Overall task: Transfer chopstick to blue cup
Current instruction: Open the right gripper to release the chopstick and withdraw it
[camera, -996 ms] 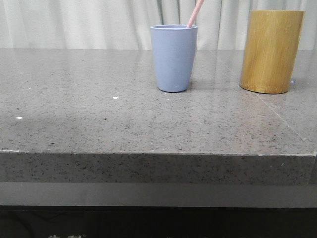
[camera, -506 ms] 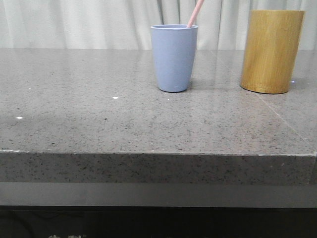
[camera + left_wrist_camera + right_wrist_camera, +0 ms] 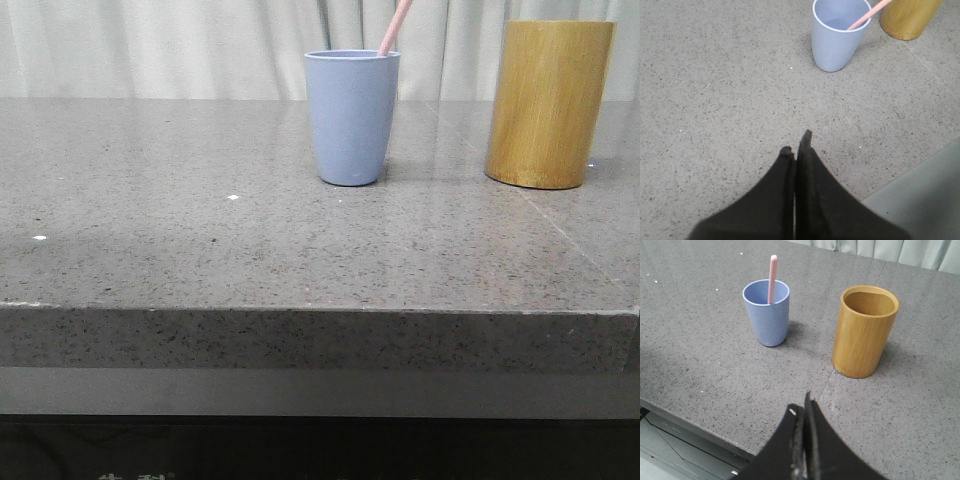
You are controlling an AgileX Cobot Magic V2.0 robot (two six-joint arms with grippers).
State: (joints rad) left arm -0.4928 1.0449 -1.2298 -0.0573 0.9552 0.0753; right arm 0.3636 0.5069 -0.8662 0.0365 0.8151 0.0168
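Chopstick (image 3: 393, 28) stands tilted inside the blue cup (image 3: 351, 118) on the grey bench (image 3: 200, 240), beside the bamboo holder (image 3: 547, 103). Left gripper (image 3: 797, 142) and right gripper (image 3: 802, 407) hang pressed closed, holding nothing, well apart from the cup.

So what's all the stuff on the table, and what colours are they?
blue cup: one, light blue, upright near the middle of the table's far part, left of the holder and apart from it.
chopstick: one, pale pink, standing inside the blue cup, leaning on its rim, top sticking out.
bamboo holder: one, tan, upright on the right; what shows of its inside looks empty from the right wrist view.
table: one, grey speckled stone.
curtain: pale, behind the table.
left gripper: black fingers shut, holding nothing, back from the cup.
right gripper: black fingers shut, holding nothing, near the table's front.
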